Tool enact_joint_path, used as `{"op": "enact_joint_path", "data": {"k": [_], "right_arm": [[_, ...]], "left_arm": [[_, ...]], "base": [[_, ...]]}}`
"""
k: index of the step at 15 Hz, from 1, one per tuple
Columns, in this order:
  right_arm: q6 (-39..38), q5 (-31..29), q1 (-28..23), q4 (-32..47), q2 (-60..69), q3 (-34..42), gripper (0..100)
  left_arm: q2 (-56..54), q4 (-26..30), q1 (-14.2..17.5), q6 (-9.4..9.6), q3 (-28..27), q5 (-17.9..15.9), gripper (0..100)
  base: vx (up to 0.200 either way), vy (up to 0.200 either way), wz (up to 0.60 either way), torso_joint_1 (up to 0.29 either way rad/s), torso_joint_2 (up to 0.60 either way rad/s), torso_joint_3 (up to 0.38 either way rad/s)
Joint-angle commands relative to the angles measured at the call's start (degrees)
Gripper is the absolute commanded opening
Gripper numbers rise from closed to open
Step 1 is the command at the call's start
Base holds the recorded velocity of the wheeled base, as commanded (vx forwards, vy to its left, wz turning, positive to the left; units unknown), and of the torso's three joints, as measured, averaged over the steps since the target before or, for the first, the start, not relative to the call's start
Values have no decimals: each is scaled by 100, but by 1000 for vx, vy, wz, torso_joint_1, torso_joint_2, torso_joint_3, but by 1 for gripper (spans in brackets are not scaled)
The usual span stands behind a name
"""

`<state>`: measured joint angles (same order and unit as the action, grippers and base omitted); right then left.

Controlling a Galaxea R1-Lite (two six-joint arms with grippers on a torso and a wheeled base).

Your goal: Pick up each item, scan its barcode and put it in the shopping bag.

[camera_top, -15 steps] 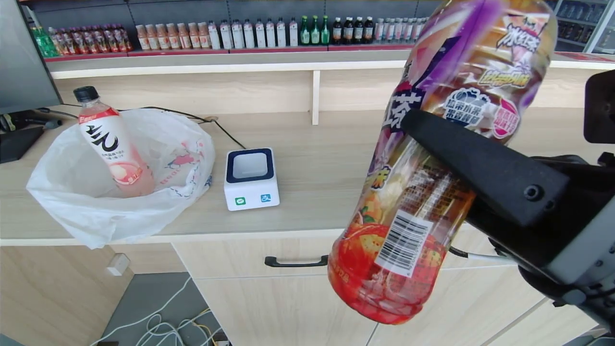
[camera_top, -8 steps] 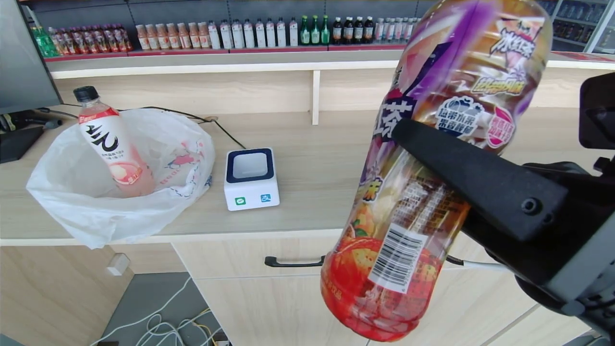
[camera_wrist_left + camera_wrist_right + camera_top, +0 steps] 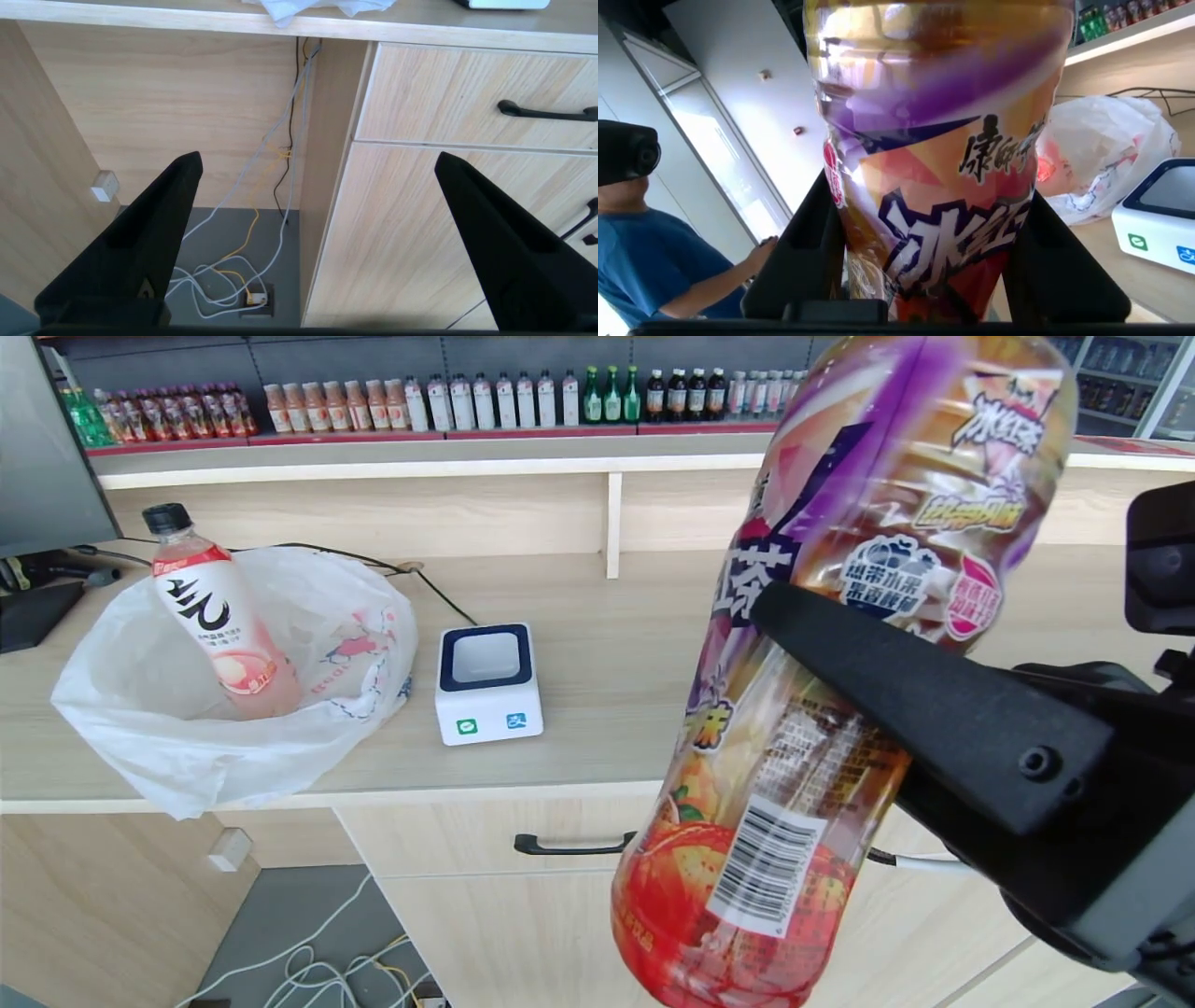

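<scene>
One large iced-tea bottle (image 3: 896, 476) is raised close before the head camera on the robot's right, off the table (image 3: 607, 653), clamped across its mid-body between the fingers of the right end effector (image 3: 794, 616). The bottle is tilted, base lowest. Its barcode (image 3: 767, 863), low on the label near the base, faces the head camera rather than the barcode scanner (image 3: 487, 683). The scanner sits on the table with its window upward, just beside the white shopping bag (image 3: 140, 728). A pink drink bottle (image 3: 219, 616) leans inside that bag. The left end effector (image 3: 318, 163) is spread wide and holds nothing, above table height, out in front of the table edge.

Handling, as judged: the bottle looks full, hence fairly heavy for a single mid-body grip. Its glossy film label is likely slippery, and the thin plastic wall would give under hard pressure. A hold at the middle, as here, leaves the barcode uncovered, with the near finger lying just above it. Scanning would call for turning the base-end label toward the scanner window.
</scene>
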<state>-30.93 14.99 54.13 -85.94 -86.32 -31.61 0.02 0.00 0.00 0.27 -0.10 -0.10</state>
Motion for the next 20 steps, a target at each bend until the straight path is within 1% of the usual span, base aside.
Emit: {"op": "enact_joint_path", "data": {"k": [1,15,16,17,18,20], "right_arm": [[17,3,72,-1,-25,15,0],[201,-23,151,60,-192,-91,0],[289,-49,81,95,-218,-73,0],[676,-40,-166,78,-359,6,0],[869,-40,-297,51,-421,41,0],[1062,-58,-324,51,-368,50,0]], "left_arm": [[-2,0,0,0,1,1,100],[-2,0,0,0,1,1,100],[-2,0,0,0,1,1,100],[-2,0,0,0,1,1,100],[-2,0,0,0,1,1,100],[-2,0,0,0,1,1,100]], "base": [[0,0,0,0,0,0],[0,0,0,0,0,0],[0,0,0,0,0,0],[0,0,0,0,0,0],[0,0,0,0,0,0],[0,0,0,0,0,0]]}}
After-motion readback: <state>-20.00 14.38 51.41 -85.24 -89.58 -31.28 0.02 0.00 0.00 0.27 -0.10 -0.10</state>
